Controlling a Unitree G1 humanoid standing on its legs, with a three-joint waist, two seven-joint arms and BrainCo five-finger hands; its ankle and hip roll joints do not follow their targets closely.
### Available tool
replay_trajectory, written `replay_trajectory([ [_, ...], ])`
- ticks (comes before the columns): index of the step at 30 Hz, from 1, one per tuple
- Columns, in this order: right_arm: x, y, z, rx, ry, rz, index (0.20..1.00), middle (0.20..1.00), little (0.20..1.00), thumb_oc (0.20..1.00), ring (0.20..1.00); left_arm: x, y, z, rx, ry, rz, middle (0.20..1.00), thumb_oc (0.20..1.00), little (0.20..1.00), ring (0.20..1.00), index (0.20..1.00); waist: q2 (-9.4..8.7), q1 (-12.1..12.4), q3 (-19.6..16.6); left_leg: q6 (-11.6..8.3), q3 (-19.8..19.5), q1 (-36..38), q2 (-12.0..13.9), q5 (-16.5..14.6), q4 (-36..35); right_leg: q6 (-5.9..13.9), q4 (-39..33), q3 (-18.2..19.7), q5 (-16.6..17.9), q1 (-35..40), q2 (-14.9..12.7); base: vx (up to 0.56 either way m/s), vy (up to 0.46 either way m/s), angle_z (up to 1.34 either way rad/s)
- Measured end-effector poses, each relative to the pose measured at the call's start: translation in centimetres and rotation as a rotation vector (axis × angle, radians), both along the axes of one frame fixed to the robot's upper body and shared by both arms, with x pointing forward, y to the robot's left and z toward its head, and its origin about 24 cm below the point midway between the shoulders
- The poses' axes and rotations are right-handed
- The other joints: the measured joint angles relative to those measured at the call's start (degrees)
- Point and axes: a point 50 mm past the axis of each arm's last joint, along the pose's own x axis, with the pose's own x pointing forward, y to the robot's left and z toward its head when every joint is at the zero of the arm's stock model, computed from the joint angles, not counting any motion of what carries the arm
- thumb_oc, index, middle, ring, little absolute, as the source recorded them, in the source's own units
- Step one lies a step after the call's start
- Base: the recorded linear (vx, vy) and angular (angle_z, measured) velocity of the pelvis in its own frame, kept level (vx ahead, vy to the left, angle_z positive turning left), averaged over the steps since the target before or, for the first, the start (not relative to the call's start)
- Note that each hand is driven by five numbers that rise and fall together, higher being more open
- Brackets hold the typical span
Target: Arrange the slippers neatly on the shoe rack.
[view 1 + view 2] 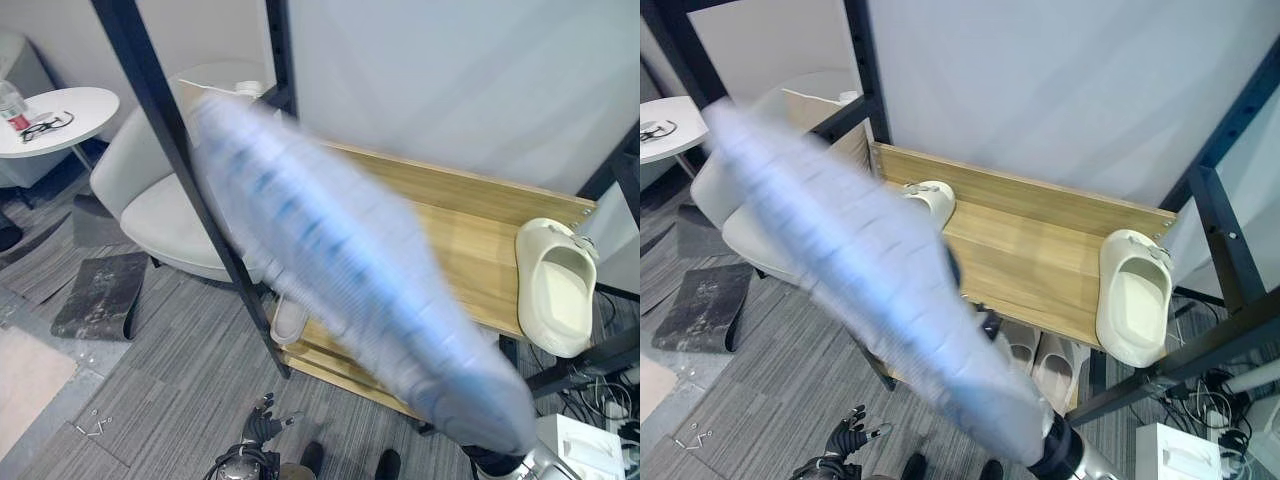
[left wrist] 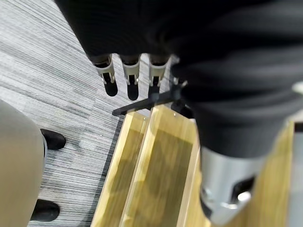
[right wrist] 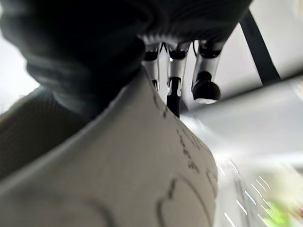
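My right arm sweeps as a blurred streak from the lower right up across the wooden shoe rack. In the right wrist view this cream slipper shows its doodled upper in my right hand, whose fingers reach past its edge. One cream slipper lies at the right end of the top shelf, heel toward me and overhanging the front edge. Another shows at the left end, partly behind the arm. More slippers sit on the lower shelf. My left hand hangs low over the floor, fingers spread.
Black rack posts stand at the shelf's left and right. A white chair and a round white table are left of the rack. A dark mat lies on the grey carpet. A white box sits at the lower right.
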Motion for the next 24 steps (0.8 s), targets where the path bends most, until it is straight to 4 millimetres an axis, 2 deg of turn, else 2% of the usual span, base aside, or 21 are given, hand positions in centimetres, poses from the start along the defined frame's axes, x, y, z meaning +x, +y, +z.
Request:
replay_trajectory([
  [3, 1.0, 1.3, -3.6, -0.171, 0.060, -0.007, 0.200, 0.200, 0.200, 0.200, 0.200, 0.0, 0.1, -0.1, 0.002, 0.004, 0.006, 1.000, 1.000, 1.000, 1.000, 1.000, -0.02, 0.8, 0.0, -0.11, -0.9, -0.2, -0.1, 0.1, 0.0, 0.04, 0.0, -0.9, -0.1, 0.1, -0.1, -0.03, -0.026, 0.17],
  [5, 1.1, 1.9, -8.8, -0.476, 0.069, -0.013, 0.200, 0.200, 0.200, 0.200, 0.200, -0.2, 0.2, -0.1, 0.005, 0.004, 0.009, 1.000, 1.000, 1.000, 1.000, 1.000, -0.18, 1.1, 0.3, -0.49, -2.6, -1.0, -0.2, 0.4, 0.0, 0.13, 0.0, -2.6, -0.4, 0.1, -0.2, -0.03, -0.032, 0.37],
  [7, 1.2, 1.4, -11.9, -0.641, 0.070, -0.045, 0.200, 0.200, 0.200, 0.200, 0.200, 0.2, 0.0, 0.0, -0.004, -0.014, 0.014, 1.000, 1.000, 1.000, 1.000, 1.000, -0.26, 2.0, 1.0, -0.57, -3.1, -1.2, -0.2, 0.6, 0.0, 0.13, 0.0, -3.1, -0.5, 0.1, -0.1, -0.04, -0.020, 0.19],
  [8, 1.2, 1.3, -12.3, -0.668, 0.073, -0.050, 0.200, 0.200, 0.200, 0.200, 0.200, 0.5, 0.0, 0.1, -0.006, -0.024, 0.014, 1.000, 1.000, 1.000, 1.000, 1.000, -0.30, 1.9, 1.1, -0.58, -3.1, -1.2, -0.2, 0.6, 0.0, 0.12, 0.0, -3.1, -0.5, 0.1, -0.1, -0.04, -0.019, 0.15],
  [9, 1.1, 0.2, -14.9, -0.832, 0.058, -0.083, 0.200, 0.200, 0.200, 0.200, 0.200, 0.8, 0.0, 0.3, -0.013, -0.036, 0.021, 1.000, 1.000, 1.000, 1.000, 1.000, 0.11, 2.3, 2.0, -0.72, -4.0, -1.8, -0.2, 0.8, 0.0, 0.07, 0.0, -4.0, -0.5, -0.1, -0.2, -0.03, -0.025, 0.20],
  [10, 1.1, -0.2, -15.6, -0.883, 0.043, -0.097, 0.200, 0.200, 0.200, 0.200, 0.200, 0.5, 0.0, 0.1, -0.013, -0.028, 0.024, 1.000, 1.000, 1.000, 1.000, 1.000, 0.30, 2.4, 2.5, -0.76, -4.4, -1.9, -0.3, 0.9, 0.0, 0.08, 0.0, -4.3, -0.5, -0.1, -0.2, -0.03, -0.032, 0.28],
  [12, 1.3, -2.1, -18.1, -1.073, -0.014, -0.185, 0.200, 0.200, 0.200, 0.200, 0.200, 1.5, -0.1, 0.4, -0.010, -0.050, 0.027, 1.000, 1.000, 1.000, 1.000, 1.000, 0.47, 2.1, 3.6, -1.01, -5.0, -2.1, -0.2, 1.1, 0.0, -0.05, 0.0, -5.3, -0.6, -0.2, -0.2, 0.01, -0.023, 0.19],
  [15, 1.9, -4.1, -19.7, -1.238, -0.085, -0.267, 0.200, 0.200, 0.200, 0.200, 0.200, 1.5, 0.0, 0.1, -0.009, -0.033, 0.047, 1.000, 1.000, 1.000, 1.000, 1.000, 0.90, 2.2, 4.4, -1.08, -5.4, -2.6, -0.1, 1.1, 0.0, -0.24, 0.0, -5.7, -0.8, -0.3, 0.0, -0.04, -0.012, 0.09],
  [16, 4.0, -7.0, -19.8, -1.311, -0.083, -0.475, 0.200, 0.200, 0.200, 0.200, 0.200, 2.2, -0.1, 0.3, -0.014, -0.050, 0.055, 1.000, 1.000, 1.000, 1.000, 1.000, 1.23, 2.1, 5.2, -1.15, -6.1, -4.3, -0.2, 1.2, 1.2, -0.32, 0.0, -6.2, -0.8, -1.6, 0.1, -0.28, 0.005, 0.15],
  [17, 5.5, -8.8, -19.0, -1.318, -0.077, -0.596, 0.200, 0.200, 0.200, 0.200, 0.200, 2.8, -0.3, 0.6, -0.016, -0.067, 0.048, 1.000, 1.000, 1.000, 1.000, 1.000, 1.70, 2.2, 6.3, -1.33, -6.1, -5.6, -0.2, 1.5, 1.5, -0.34, 0.0, -6.2, -0.5, -2.6, 0.2, -0.31, 0.000, 0.14],
  [18, 7.2, -11.5, -18.1, -1.313, -0.048, -0.756, 0.200, 0.200, 0.200, 0.200, 0.200, 2.5, -0.5, 0.5, 0.007, -0.065, 0.015, 1.000, 1.000, 1.000, 1.000, 1.000, 3.27, 2.6, 8.4, -0.90, -6.0, -7.7, -0.4, 2.8, 2.6, -0.34, 0.4, -6.3, -0.1, -3.9, 0.1, -0.44, 0.035, 0.01],
  [19, 8.2, -13.0, -17.5, -1.278, -0.009, -0.880, 0.200, 0.200, 0.200, 0.200, 0.200, 2.6, -1.0, 1.1, 0.022, -0.121, -0.049, 1.000, 1.000, 1.000, 1.000, 1.000, 2.94, 3.1, 9.0, -0.97, -6.3, -10.1, -1.0, 2.7, 5.1, -0.09, 1.4, -6.6, -0.3, -5.5, 0.0, -0.24, 0.039, 0.16],
  [20, 9.2, -14.6, -17.0, -1.279, 0.030, -0.981, 0.200, 0.200, 0.200, 0.200, 0.200, 3.5, -1.5, 1.9, -0.004, -0.177, -0.061, 1.000, 1.000, 1.000, 1.000, 1.000, 4.03, 2.8, 10.4, -1.08, -7.2, -11.1, -1.4, 2.7, 6.4, -0.19, 1.7, -7.5, -0.5, -6.1, -0.2, -0.28, 0.093, 0.48],
  [21, 10.9, -16.8, -15.0, -1.285, 0.008, -1.147, 0.200, 0.200, 0.200, 0.200, 0.200, 4.6, -2.0, 2.4, -0.031, -0.210, -0.060, 1.000, 1.000, 1.000, 1.000, 1.000, 6.15, 2.7, 12.2, -1.58, -7.5, -14.6, -1.4, 2.2, 7.8, -1.63, 5.1, -8.7, -1.9, -9.7, -0.9, -0.11, 0.056, 0.51],
  [22, 12.1, -17.9, -12.9, -1.270, -0.046, -1.234, 0.200, 0.200, 0.200, 0.200, 0.200, 5.3, -2.4, 2.9, -0.051, -0.232, -0.054, 1.000, 1.000, 1.000, 1.000, 1.000, 7.41, 3.0, 14.2, -2.00, -7.5, -15.7, -1.0, 2.4, 7.1, -1.95, 6.5, -8.9, -2.0, -11.5, -1.0, -0.19, 0.085, 0.34],
  [23, 12.9, -18.0, -11.5, -1.254, -0.092, -1.281, 0.200, 0.200, 0.200, 0.200, 0.200, 6.0, -2.6, 3.5, -0.062, -0.263, -0.060, 1.000, 1.000, 1.000, 1.000, 1.000, 7.94, 3.4, 15.6, -1.89, -7.5, -16.5, -0.9, 3.0, 7.3, -2.05, 7.4, -8.8, -1.8, -12.7, -1.1, -0.18, 0.099, -0.07],
  [24, 14.3, -17.7, -8.7, -1.201, -0.172, -1.369, 0.200, 0.200, 0.200, 0.200, 0.200, 6.7, -2.6, 4.3, -0.082, -0.305, -0.053, 1.000, 1.000, 1.000, 1.000, 1.000, 8.39, 3.6, 17.9, -2.18, -7.1, -17.5, -0.7, 3.2, 7.4, -2.60, 10.0, -8.5, -2.6, -14.9, -1.5, -0.18, 0.100, -0.13],
])
